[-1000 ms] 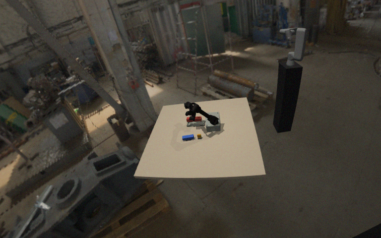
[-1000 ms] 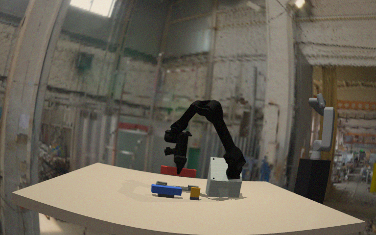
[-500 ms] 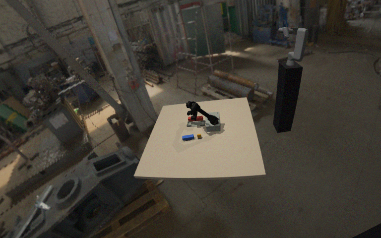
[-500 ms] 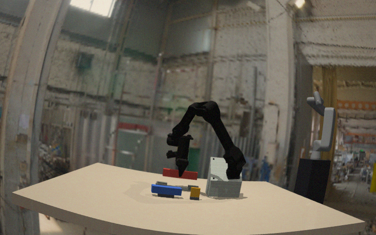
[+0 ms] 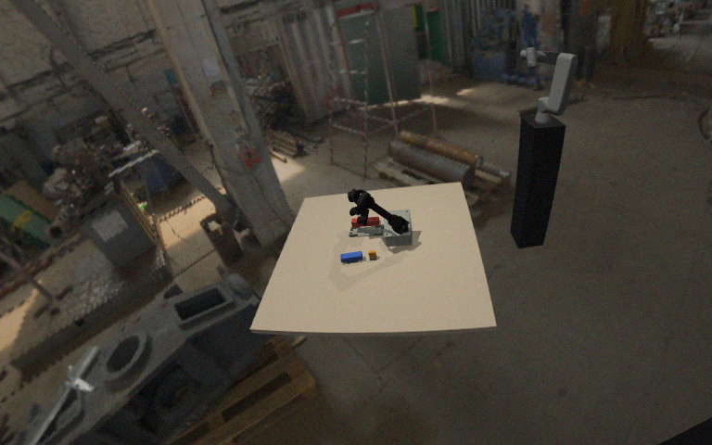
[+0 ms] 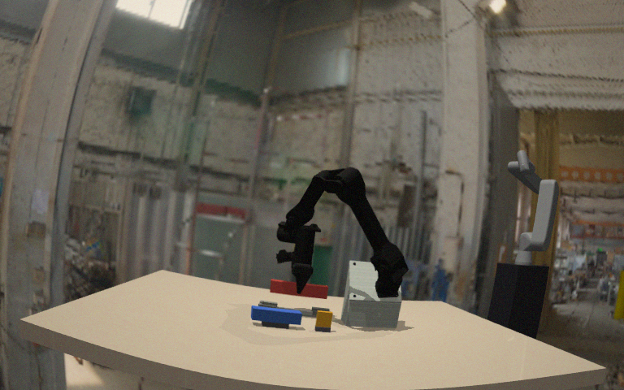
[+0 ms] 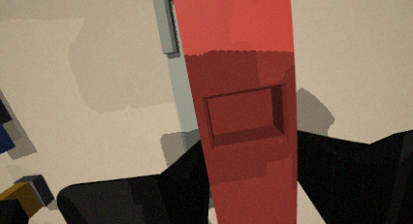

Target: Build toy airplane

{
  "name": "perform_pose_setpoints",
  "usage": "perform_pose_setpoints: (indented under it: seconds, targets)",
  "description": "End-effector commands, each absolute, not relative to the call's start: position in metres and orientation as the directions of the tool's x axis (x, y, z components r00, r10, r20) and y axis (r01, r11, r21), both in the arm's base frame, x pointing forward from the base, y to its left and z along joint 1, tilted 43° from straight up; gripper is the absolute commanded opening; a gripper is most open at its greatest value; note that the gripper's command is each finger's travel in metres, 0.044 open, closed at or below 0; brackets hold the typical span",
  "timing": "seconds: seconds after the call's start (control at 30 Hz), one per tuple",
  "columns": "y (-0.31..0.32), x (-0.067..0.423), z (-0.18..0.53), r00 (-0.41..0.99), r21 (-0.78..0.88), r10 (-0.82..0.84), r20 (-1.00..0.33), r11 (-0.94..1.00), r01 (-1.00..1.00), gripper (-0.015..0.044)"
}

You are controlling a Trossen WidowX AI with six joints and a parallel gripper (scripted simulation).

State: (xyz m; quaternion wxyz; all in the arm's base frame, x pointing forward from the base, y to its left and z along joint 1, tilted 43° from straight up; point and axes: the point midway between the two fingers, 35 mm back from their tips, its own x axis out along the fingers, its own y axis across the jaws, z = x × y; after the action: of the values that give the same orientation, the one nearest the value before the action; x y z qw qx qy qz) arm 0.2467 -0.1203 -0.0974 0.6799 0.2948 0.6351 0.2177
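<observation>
My gripper (image 5: 362, 222) (image 6: 299, 291) (image 7: 240, 139) is shut on the red fuselage (image 5: 373, 220) (image 6: 316, 290) (image 7: 238, 25), which hangs level above the table with an open rectangular socket facing the wrist camera. The pale grey jig (image 5: 368, 233) (image 6: 295, 312) (image 7: 181, 100) lies lower down. In the wrist view the fuselage partly covers the jig, whose visible strip lies along the fuselage's left side. The blue wing (image 5: 350, 257) (image 6: 275, 315) (image 7: 4, 141) lies on the table with its dark part below. The orange tail fin (image 5: 372, 255) (image 6: 323, 319) (image 7: 20, 198) stands beside it.
The arm's grey base block (image 5: 399, 239) (image 6: 373, 314) stands to the right of the jig on the beige table (image 5: 382, 309) (image 6: 184, 348). Another grey arm (image 5: 561, 82) (image 6: 545, 212) stands on a black pedestal (image 5: 539, 182) (image 6: 518, 299) beyond the table.
</observation>
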Motion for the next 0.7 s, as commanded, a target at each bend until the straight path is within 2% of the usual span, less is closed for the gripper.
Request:
perform_pose_setpoints:
  seconds: [0.0,0.67]
  targets:
    - [-0.12,0.246,-0.099,0.095,0.675,0.668,-0.738,0.734,0.075,0.0195]
    - [-0.099,0.249,-0.123,0.096,0.676,0.669,-0.737,0.733,0.075,0.0195]
